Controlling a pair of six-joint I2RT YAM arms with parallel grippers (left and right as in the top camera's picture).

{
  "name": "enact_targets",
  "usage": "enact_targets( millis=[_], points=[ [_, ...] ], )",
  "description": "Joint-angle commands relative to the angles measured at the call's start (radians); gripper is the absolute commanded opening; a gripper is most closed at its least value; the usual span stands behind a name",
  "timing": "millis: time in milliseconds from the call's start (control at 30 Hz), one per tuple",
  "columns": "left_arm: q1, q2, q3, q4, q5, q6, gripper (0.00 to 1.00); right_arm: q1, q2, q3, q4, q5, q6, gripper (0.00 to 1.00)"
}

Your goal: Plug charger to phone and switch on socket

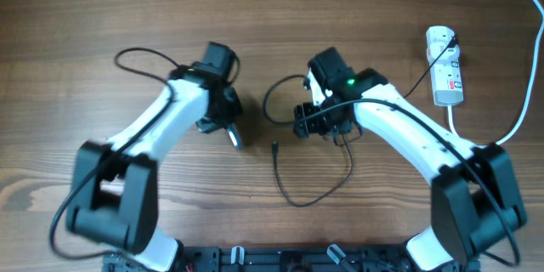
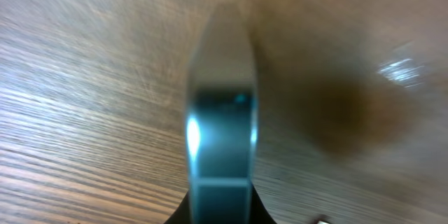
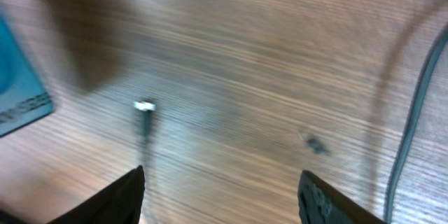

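The right gripper (image 3: 222, 182) stands open. Its two fingers (image 3: 129, 197) are wide apart at the lower edge of the right wrist view, and bare wood and the thin black cable show between them. The connector (image 3: 145, 105) of the charger (image 1: 293, 197) lies flat on the table (image 1: 85, 17), a little ahead of the finger on the left of that view. It does not touch the finger, and its metal tip points away from the gripper.

The left gripper (image 1: 229, 129) is closed on the phone (image 2: 220, 133) and holds it on its edge. The left wrist view shows only the phone's narrow side, blurred, with a teal shine. The phone is near the connector but apart from it, on the side away from the socket (image 1: 446, 72).

Bare wood lies around the connector. From it, the thin black cable runs toward the near edge of the table, curves under the right arm and goes on toward the socket. The socket lies well apart from the connector, near the far right corner of the table. A black cable meets its far end, but I cannot tell how the plug sits there. The thick white cord (image 1: 529, 93) runs along the table edge beyond the socket.
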Motion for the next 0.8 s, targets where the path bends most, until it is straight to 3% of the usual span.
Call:
enact_targets(
  millis=[0, 67, 133, 167, 267, 333, 433, 567, 767],
  points=[
    [0.115, -0.134, 0.0, 0.035, 0.18, 0.025, 0.04, 0.011, -0.043, 0.046, -0.019, -0.161, -0.015, 0.7],
    [0.198, -0.154, 0.0, 0.055, 0.364, 0.122, 0.04, 0.022, -0.043, 0.039, -0.014, -0.185, -0.006, 0.67],
    [0.277, -0.152, 0.0, 0.058, 0.571, 0.253, 0.04, 0.037, -0.042, 0.037, -0.003, -0.184, 0.089, 0.55],
    [0.325, -0.148, -0.001, 0.048, 0.678, 0.325, 0.04, 0.043, -0.041, 0.032, -0.003, -0.185, 0.128, 0.58],
    [0.439, -0.143, -0.001, 0.017, 0.846, 0.423, 0.04, 0.068, -0.04, 0.008, 0.041, -0.202, 0.14, 0.34],
    [0.494, -0.143, -0.001, 0.016, 0.948, 0.504, 0.04, 0.094, -0.038, -0.005, 0.064, -0.192, 0.14, 0.34],
    [0.537, -0.143, -0.015, -0.003, 1.112, 0.645, 0.04, 0.152, -0.03, -0.005, 0.061, -0.109, 0.142, 0.43],
    [0.539, -0.143, -0.035, 0.003, 1.118, 0.657, 0.04, 0.272, -0.028, -0.006, 0.064, 0.109, 0.233, 0.51],
    [0.538, -0.142, -0.036, 0.008, 1.098, 0.661, 0.04, 0.348, 0.019, -0.006, 0.066, 0.198, 0.3, 0.52]
  ],
)
